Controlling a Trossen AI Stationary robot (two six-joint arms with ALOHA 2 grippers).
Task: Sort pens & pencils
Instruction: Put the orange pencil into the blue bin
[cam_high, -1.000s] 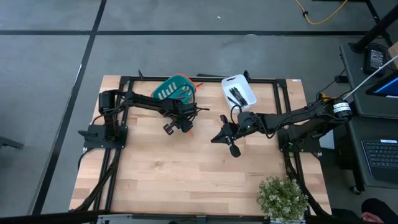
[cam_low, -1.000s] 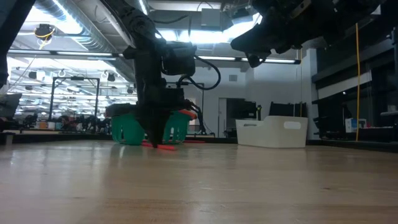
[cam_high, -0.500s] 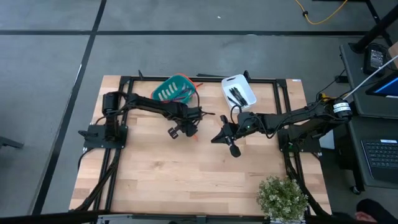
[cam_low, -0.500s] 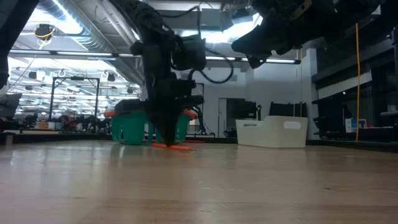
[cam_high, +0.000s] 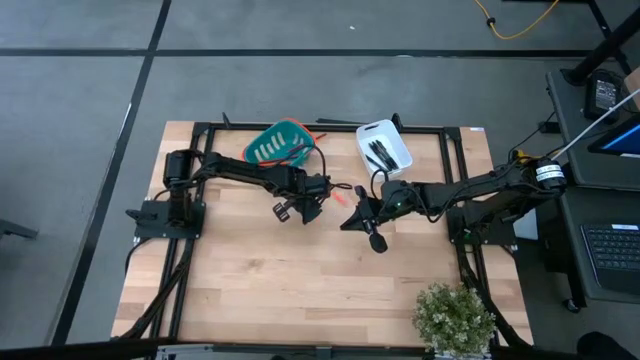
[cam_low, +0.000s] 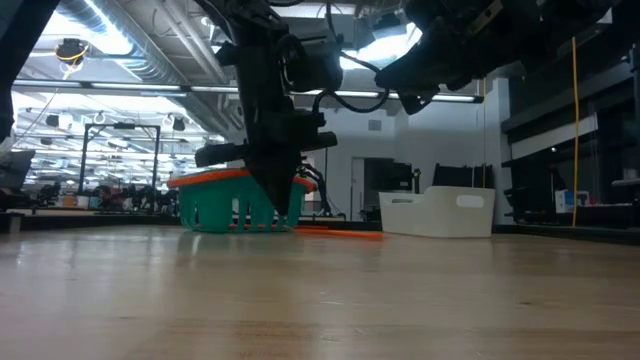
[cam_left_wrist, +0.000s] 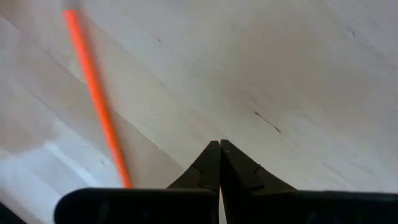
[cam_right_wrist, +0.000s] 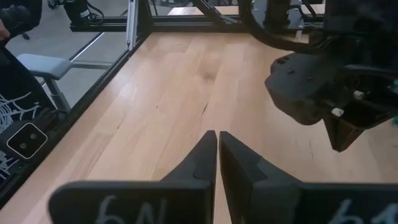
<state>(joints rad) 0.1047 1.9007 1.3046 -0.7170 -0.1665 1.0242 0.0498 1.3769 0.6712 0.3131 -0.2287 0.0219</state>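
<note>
One orange pencil (cam_high: 341, 195) lies flat on the wooden table, just right of my left gripper (cam_high: 310, 208); it also shows in the left wrist view (cam_left_wrist: 93, 93) and the low view (cam_low: 340, 232). My left gripper (cam_left_wrist: 219, 147) hangs shut above the table, pointing steeply down, with nothing between its fingers. My right gripper (cam_high: 347, 222) (cam_right_wrist: 217, 140) is shut and hovers level, a little right of the pencil. Black pens lie in the white bin (cam_high: 384, 146) at the back. A green basket (cam_high: 278, 141) with an orange rim stands left of it.
The green basket (cam_low: 240, 200) and the white bin (cam_low: 440, 212) stand near the far edge, inside a black frame that runs around the table. A potted plant (cam_high: 455, 315) sits at the near right corner. Bare wood fills the near half of the table.
My left gripper has risen off the table and moved toward the table's right edge, staying shut. The orange pencil, which lay under its fingertips, has slid along the table to the right and now lies clear of the gripper.
</note>
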